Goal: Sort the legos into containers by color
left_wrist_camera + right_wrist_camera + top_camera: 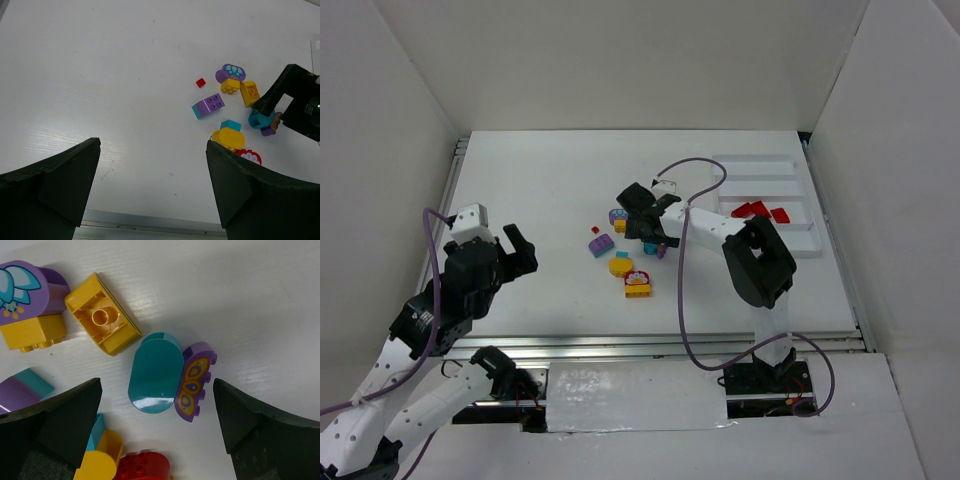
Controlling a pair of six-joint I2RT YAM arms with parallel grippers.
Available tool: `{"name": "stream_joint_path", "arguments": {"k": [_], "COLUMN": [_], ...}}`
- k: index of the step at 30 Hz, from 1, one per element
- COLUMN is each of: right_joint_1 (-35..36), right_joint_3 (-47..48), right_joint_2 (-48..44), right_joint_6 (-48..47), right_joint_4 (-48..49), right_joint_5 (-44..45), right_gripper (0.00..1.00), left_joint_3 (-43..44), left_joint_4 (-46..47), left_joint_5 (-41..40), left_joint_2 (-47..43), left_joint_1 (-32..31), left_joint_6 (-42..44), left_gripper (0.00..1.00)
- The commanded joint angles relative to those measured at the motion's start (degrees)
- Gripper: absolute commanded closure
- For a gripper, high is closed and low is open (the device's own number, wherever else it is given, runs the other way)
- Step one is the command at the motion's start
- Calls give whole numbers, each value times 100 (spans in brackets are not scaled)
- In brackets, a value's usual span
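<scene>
Two arms in view, both with jaws spread wide and holding nothing. Left gripper (523,247) hangs over the left part of the white table (540,170), well apart from the bricks; its wrist view shows only bare tabletop between its fingers (60,185). A loose cluster sits mid-table. From its left edge: tiny red square brick (200,82), alone; purple studded block with a teal side (209,105) near it; purple rounded brick with a pale flower print (231,73) touching a small yellow studded block (229,86) on its near side; yellow block lying tipped, hollow underside showing (102,315), just beside those. Nearer the arms: small teal block (230,124) against a yellow rounded brick (229,137), then a red brick with a white scalloped face (640,276) and a yellow block (638,291) just beside it. Right gripper (157,387) is down at the cluster's right edge, its fingers standing either side of a teal rounded brick (154,375) and a purple butterfly-print piece (194,381); those two touch each other, and neither touches a finger. Far right: white four-compartment plastic tray (760,160), with three red bricks (750,210) lying close together in one inner compartment.
</scene>
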Motion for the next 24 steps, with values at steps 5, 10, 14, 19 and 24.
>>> {"name": "stream_joint_path", "arguments": {"k": [5,10,14,19,24], "right_joint_1": [-23,-32,-164,-366,-296], "right_joint_3": [340,42,-212,-503,-1030], "right_joint_2": [289,202,219,211,-368], "right_joint_6": [219,131,18,-149,-632], "right_joint_4": [-191,54,300,678,1257], "right_joint_5": [338,216,-3,-277,-583], "right_gripper": [0,1,4,32,67], "left_joint_3": [10,10,10,10,10], "left_joint_4": [213,214,213,213,222], "left_joint_5": [1,-8,1,-17,9], "left_joint_2": [-55,-81,-46,-55,-20], "left_joint_1": [30,30,30,30,30], "left_joint_6": [113,113,113,113,104], "left_gripper": [0,0,0,0,0]}}
